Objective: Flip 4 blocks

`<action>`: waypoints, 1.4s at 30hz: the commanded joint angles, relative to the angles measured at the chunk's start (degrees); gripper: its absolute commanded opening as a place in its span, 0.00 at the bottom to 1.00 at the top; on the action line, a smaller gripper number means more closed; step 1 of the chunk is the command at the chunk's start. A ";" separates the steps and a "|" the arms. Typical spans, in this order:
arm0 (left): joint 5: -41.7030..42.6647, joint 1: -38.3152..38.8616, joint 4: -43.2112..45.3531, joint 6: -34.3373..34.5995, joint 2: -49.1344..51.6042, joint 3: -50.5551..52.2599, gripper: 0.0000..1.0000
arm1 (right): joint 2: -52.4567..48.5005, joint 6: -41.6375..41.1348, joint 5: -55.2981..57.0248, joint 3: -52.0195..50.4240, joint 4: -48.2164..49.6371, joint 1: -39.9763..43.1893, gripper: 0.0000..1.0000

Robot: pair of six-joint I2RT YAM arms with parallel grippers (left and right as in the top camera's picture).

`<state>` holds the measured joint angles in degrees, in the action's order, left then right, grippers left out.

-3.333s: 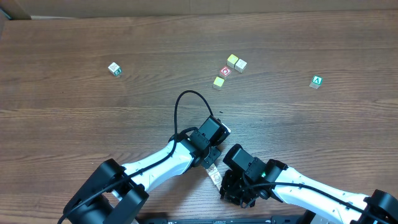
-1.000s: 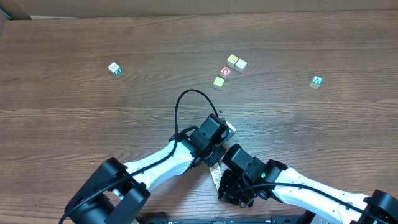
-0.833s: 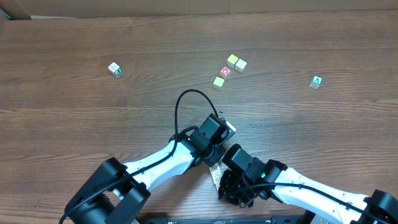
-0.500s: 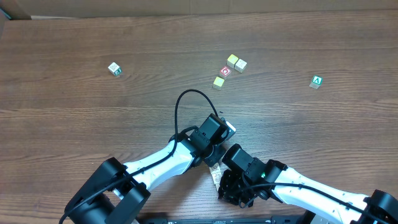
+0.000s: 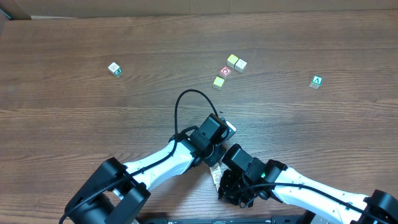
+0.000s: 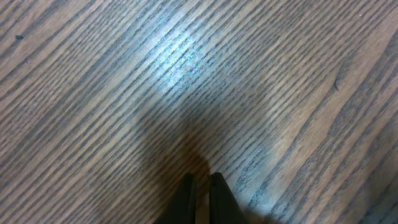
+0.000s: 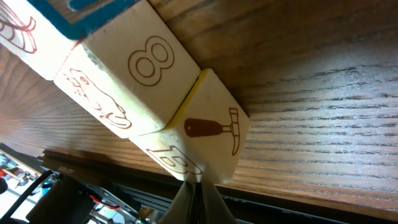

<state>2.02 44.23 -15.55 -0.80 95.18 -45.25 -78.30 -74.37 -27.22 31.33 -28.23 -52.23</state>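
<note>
The blocks show close up in the right wrist view, in a touching row on the wood. One has a brown hammer drawing (image 7: 211, 134), one a figure 8 (image 7: 146, 68), and one a blue-framed face (image 7: 81, 12). My right gripper (image 7: 198, 194) is shut, its tips against the lower corner of the hammer block, with nothing between them. From overhead the row is a pale strip (image 5: 214, 175) between the two wrists, mostly hidden. My left gripper (image 6: 200, 190) is shut over bare table.
A red-faced cube (image 5: 225, 71) and its yellow (image 5: 232, 60), tan (image 5: 240, 65) and yellow (image 5: 218, 81) neighbours lie mid-table. A green-edged cube (image 5: 113, 68) sits far left, a green "A" cube (image 5: 316, 81) far right. The near table edge (image 7: 323, 196) runs just below the row.
The left wrist has shifted slightly to the right since the oldest frame. Over the last second nothing has visibly moved.
</note>
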 commanded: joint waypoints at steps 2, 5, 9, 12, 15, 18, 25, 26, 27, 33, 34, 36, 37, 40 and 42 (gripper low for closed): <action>4.00 0.44 -0.39 0.98 1.09 1.14 0.04 | -0.26 -0.26 2.08 0.94 0.81 0.09 0.04; 4.02 0.44 -0.39 1.01 1.09 1.14 0.04 | -0.26 -0.26 2.08 0.94 0.81 0.11 0.04; 4.02 0.44 -0.39 1.01 1.09 1.14 0.04 | -0.26 -0.24 2.08 0.94 0.81 0.11 0.04; 4.02 0.44 -0.39 1.01 1.09 1.14 0.04 | -0.26 -0.24 2.08 0.94 0.81 0.11 0.04; 4.00 0.44 -0.46 0.92 1.09 1.14 0.04 | -0.26 -0.24 2.08 0.94 0.81 0.11 0.04; 3.98 0.44 -0.44 -0.07 1.09 1.14 0.04 | -0.26 -0.24 2.05 0.94 0.81 0.09 0.04; 3.82 0.44 -0.57 -3.21 1.09 1.14 0.04 | -0.26 -0.22 2.03 0.94 0.79 0.09 0.04; 3.82 0.44 -0.61 -3.89 1.09 1.14 0.04 | -0.26 -0.22 2.01 0.94 0.79 0.11 0.04; 3.82 0.44 -0.66 -4.59 1.09 1.14 0.04 | -0.26 -0.22 2.01 0.94 0.79 0.09 0.04; 3.82 0.44 -1.03 -9.25 1.09 1.14 0.04 | -0.26 -0.20 1.64 0.94 0.76 0.09 0.04; 3.82 0.44 -1.11 -9.77 1.09 1.14 0.04 | -0.26 -0.20 1.62 0.94 0.79 0.09 0.04; 3.96 0.44 -1.33 -10.88 1.09 1.14 0.04 | -0.26 -0.20 1.62 0.94 0.76 0.09 0.04; 4.02 0.44 -1.51 -11.32 1.09 1.14 0.04 | -0.26 -0.20 1.62 0.94 0.76 0.09 0.04; 4.13 0.44 -2.12 -12.83 1.09 1.14 0.04 | -0.26 -0.20 1.62 0.94 0.76 0.11 0.04; 5.29 0.44 -2.60 -14.05 1.09 1.14 0.04 | -0.26 -0.20 1.62 0.94 0.76 0.11 0.04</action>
<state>3.51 44.23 -16.27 -11.25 95.18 -45.28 -78.30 -74.37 -27.92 31.33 -28.27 -52.23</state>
